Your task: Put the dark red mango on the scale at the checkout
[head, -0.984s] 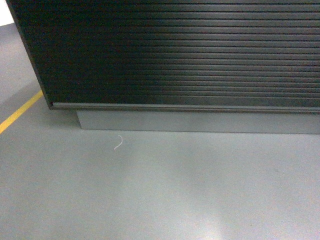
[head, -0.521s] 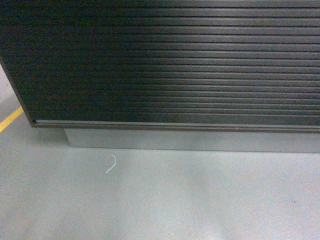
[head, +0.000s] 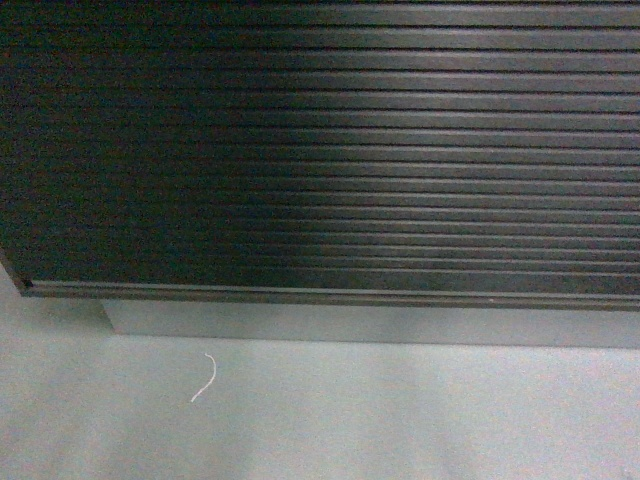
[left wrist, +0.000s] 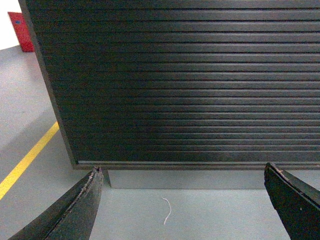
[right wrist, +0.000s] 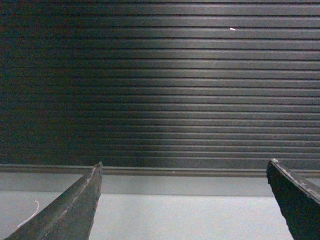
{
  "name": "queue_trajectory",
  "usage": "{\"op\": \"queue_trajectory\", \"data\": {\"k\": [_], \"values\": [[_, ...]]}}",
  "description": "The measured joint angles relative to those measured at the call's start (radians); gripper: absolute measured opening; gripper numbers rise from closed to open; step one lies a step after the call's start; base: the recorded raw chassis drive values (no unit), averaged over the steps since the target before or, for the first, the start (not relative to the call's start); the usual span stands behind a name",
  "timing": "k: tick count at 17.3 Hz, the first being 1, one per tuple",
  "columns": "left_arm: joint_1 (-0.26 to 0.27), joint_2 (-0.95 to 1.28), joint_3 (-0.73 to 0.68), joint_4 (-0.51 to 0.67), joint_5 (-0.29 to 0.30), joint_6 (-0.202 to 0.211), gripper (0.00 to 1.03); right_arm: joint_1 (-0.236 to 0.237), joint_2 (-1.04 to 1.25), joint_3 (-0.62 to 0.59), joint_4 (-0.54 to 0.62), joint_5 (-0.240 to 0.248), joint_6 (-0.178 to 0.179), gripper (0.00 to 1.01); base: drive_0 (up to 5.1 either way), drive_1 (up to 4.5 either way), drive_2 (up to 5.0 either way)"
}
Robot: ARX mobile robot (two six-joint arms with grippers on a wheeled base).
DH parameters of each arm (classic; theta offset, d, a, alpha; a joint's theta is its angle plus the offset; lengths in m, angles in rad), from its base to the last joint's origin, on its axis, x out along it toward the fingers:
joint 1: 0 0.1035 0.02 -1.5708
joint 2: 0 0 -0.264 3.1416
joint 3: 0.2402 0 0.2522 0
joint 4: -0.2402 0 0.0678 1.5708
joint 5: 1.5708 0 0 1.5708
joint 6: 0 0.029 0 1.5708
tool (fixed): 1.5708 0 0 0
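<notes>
Checkout [head: 330, 150]: the dark ribbed front panel fills most of every view, so the robot stands close against it and low; its top is out of frame.
Floor [head: 400, 420]: smooth grey, running under the checkout's pale recessed plinth [head: 350, 323]; a yellow line [left wrist: 25, 162] crosses it at the left in the left wrist view.
Red object [left wrist: 21, 31]: far left beyond the checkout's corner, too small to identify.
Left gripper [left wrist: 182, 187]: fingers wide apart, nothing between them; it hangs low, aimed level at the panel, by my reading a carried travel pose and not a reach.
Right gripper [right wrist: 182, 185]: fingers likewise spread and empty, held level and facing the slats.
White thread [head: 205, 378]: a short curl on the floor just in front of the plinth, left of centre.
Dark red mango: not in any view; neither gripper holds it.
Scale: not in view either; presumably up on the surface above the frame.
Stage: as I judge it, approach only, with fruit not yet found or picked.
</notes>
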State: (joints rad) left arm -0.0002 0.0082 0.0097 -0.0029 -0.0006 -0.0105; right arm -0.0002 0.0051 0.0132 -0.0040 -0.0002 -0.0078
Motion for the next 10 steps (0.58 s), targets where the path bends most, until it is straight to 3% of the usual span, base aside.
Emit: {"op": "queue_trajectory", "data": {"k": [10], "values": [[0.000, 0.000, 0.000, -0.002, 0.000, 0.000, 0.98, 0.000, 0.000, 0.000, -0.002, 0.000, 0.000, 0.98, 0.0, 3.69, -3.7]]}}
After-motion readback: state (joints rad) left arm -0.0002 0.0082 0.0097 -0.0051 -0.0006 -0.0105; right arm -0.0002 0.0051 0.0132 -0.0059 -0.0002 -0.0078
